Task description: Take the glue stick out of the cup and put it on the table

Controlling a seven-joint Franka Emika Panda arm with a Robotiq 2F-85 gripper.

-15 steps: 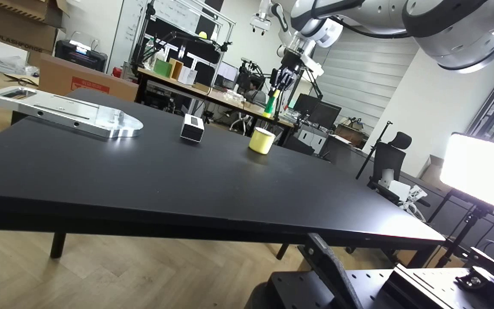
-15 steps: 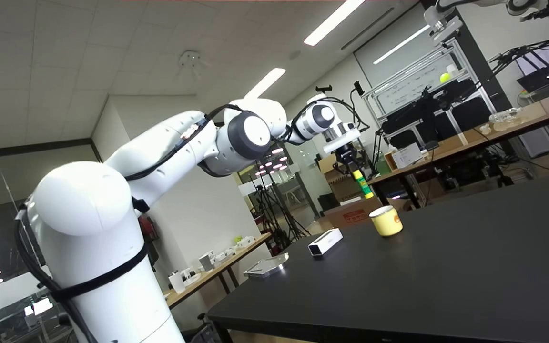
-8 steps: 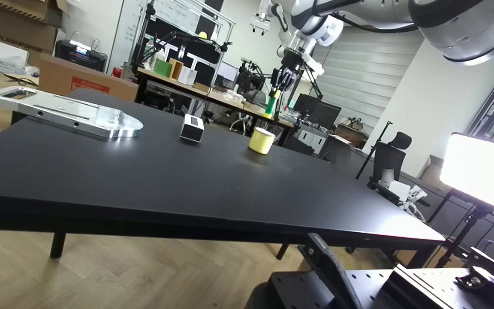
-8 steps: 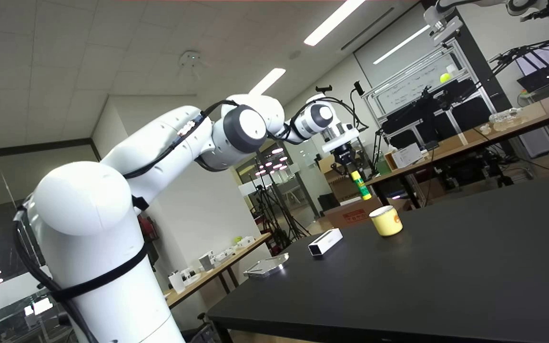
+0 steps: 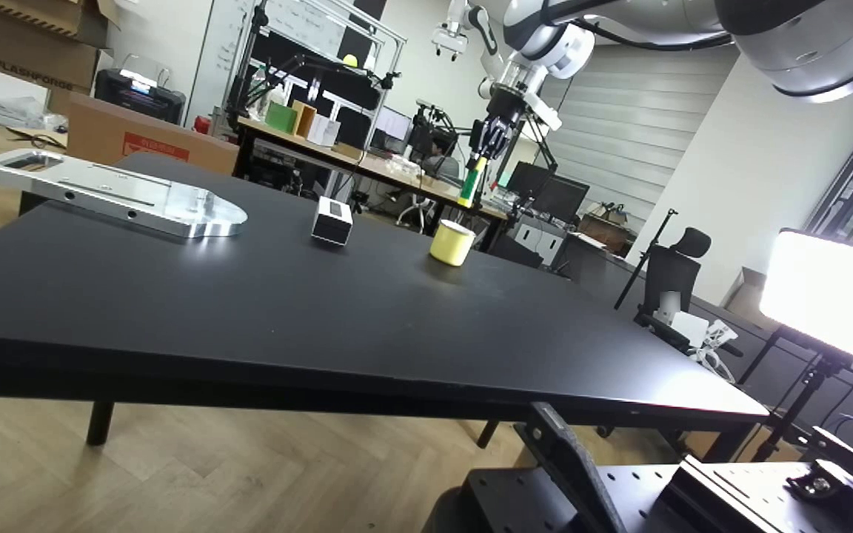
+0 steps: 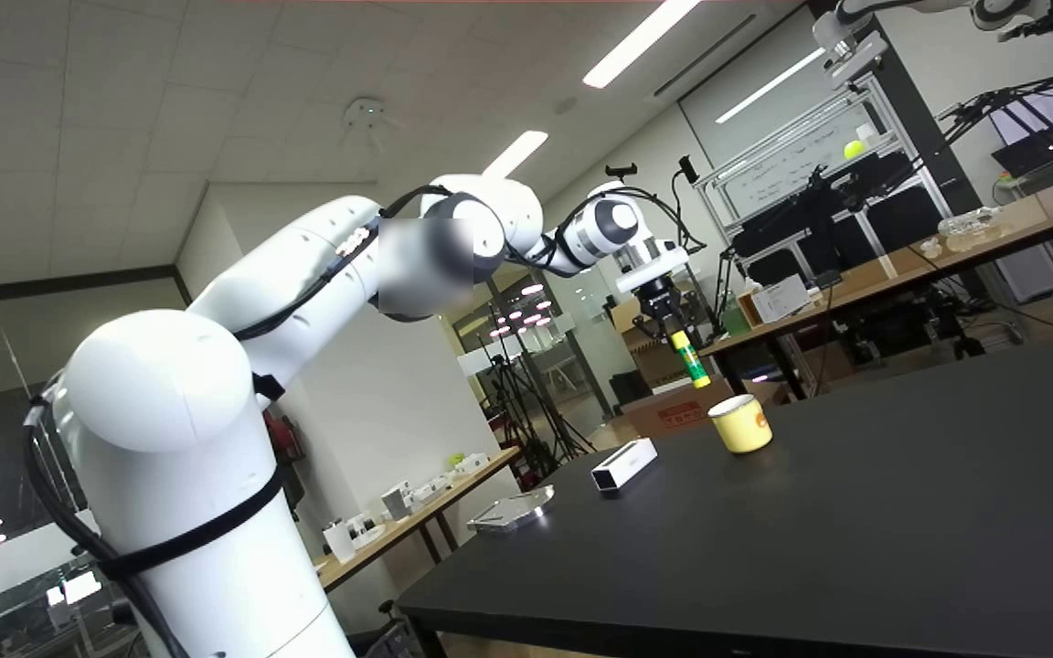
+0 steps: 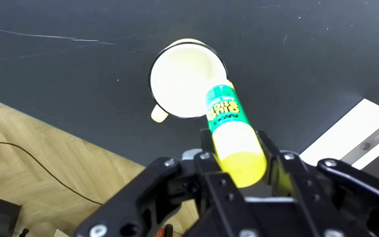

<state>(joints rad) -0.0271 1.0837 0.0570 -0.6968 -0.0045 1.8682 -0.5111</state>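
Black desk (image 5: 263, 311) carries most of the stuff, and up close in the wrist view it's kinda scratched and speckled. White arm (image 6: 293, 265) reaches out over it; one patch of the arm is a smudge in an exterior view. Next is a chunky silver metal plate (image 5: 123, 189) lying flat, with a slot cut through one end. The end effector (image 7: 235, 141) is black and its fingers (image 7: 211, 169) are pinched onto the glue stick (image 7: 231, 130), one on each side, so the gap is only as wide as the stick itself. Then a white box (image 7: 347, 135) with a gray strip on one face, lying between the plate and the cup (image 5: 451, 246), touching neither. Cup's yellow, standing upright, dark rim, stubby handle, inside blown out by glare in the wrist view. Smallest is the glue stick: yellow at both ends, green label with yellow "Glue Stick" lettering, plus a band by the label that's washed out nearly white. It hangs above the cup, near it but with a visible gap in both exterior views. In the wrist view its far tip overlaps the rim.
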